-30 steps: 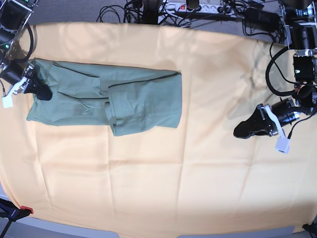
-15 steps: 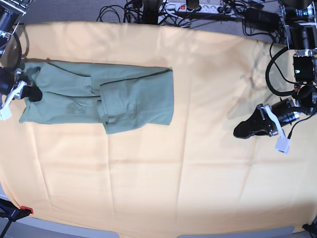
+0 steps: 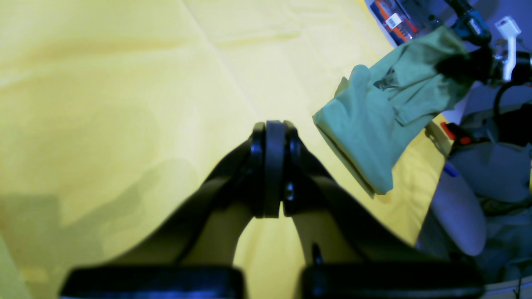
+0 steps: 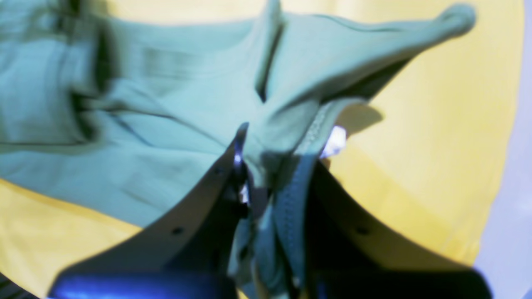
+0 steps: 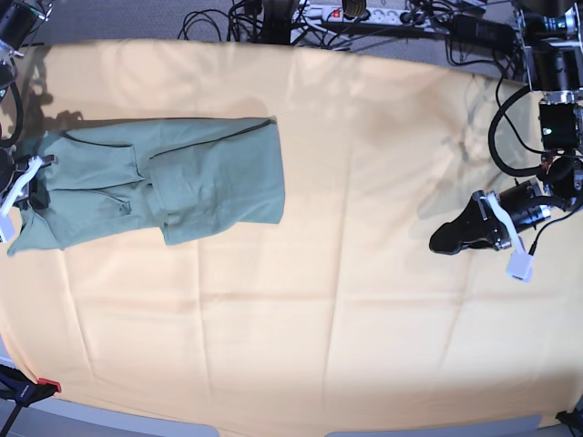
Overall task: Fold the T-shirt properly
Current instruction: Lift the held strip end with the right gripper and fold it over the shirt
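The sage-green T-shirt [image 5: 182, 177] lies as a long folded band at the far left of the base view, its left end lifted a little. My right gripper [image 5: 32, 187] is shut on that left end. In the right wrist view the fingers pinch bunched cloth of the T-shirt [image 4: 166, 124] beside a ribbed hem, and a small white tag [image 4: 334, 141] shows next to them. My left gripper [image 5: 446, 238] hangs shut and empty above the table cover at the right. The left wrist view shows this gripper [image 3: 272, 166] pressed together, with the T-shirt [image 3: 382, 120] far off.
A large pale orange-yellow cloth [image 5: 319, 319] covers the whole table. Cables and a power strip [image 5: 355, 14] run along the far edge. A red-tipped clamp [image 5: 27, 387] holds the cover at the near left corner. The T-shirt's left end sits close to the table's left edge.
My right gripper has pulled the T-shirt leftward across the cover; its right edge has slid well toward the left. The left arm has stayed where it was.
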`<state>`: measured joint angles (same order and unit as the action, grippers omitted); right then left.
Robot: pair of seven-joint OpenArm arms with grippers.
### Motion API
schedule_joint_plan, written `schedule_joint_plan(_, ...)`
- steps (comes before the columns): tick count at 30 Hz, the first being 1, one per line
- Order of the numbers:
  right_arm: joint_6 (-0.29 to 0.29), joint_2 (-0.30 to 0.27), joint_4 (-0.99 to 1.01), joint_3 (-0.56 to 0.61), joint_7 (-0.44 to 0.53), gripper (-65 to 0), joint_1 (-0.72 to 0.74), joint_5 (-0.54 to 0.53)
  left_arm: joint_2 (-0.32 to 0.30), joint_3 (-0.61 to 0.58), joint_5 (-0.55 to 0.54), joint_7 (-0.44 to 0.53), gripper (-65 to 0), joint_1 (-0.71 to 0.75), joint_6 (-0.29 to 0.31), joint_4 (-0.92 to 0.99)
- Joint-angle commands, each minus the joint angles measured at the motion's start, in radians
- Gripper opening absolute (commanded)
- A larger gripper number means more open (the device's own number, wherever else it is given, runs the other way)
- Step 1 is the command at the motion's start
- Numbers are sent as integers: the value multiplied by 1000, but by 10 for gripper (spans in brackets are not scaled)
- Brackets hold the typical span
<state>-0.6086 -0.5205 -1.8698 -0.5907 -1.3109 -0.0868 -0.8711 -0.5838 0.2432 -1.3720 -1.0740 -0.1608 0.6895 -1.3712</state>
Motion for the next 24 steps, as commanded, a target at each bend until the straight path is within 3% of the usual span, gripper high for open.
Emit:
schedule_joint_plan(1,0,-6,-46,-6,10,-650,-5,-47,-17,8,-27,19,-650,-19,9,-14)
schedule_joint_plan(4,-1,55,-141,-6,6,-650,-53,-182,-14,8,-29,20,-650,-20,9,-14)
schedule_joint_plan(10,-79,249,-257,-3,5,-650,-113,-456,-5,8,-29,19,-650,-20,9,-14)
schedule_joint_plan(13,-89,329,-261,17,5,-650,-101,-537,2,8,-26,19,-650,-16,9,-14)
schedule_joint_plan(16,-89,370,-261,95,2,-650,-86,-497,2,8,-24,18,-650,-14,9,-14)
schedule_joint_plan(19,-89,393,-261,196,15,-650,-61,-375,2,8,-30,19,-650,-14,9,-14)
schedule_joint_plan(24,-89,396,-259,353,82,-650,-46,-218,2,8,-32,19,-650,-14,9,-14)
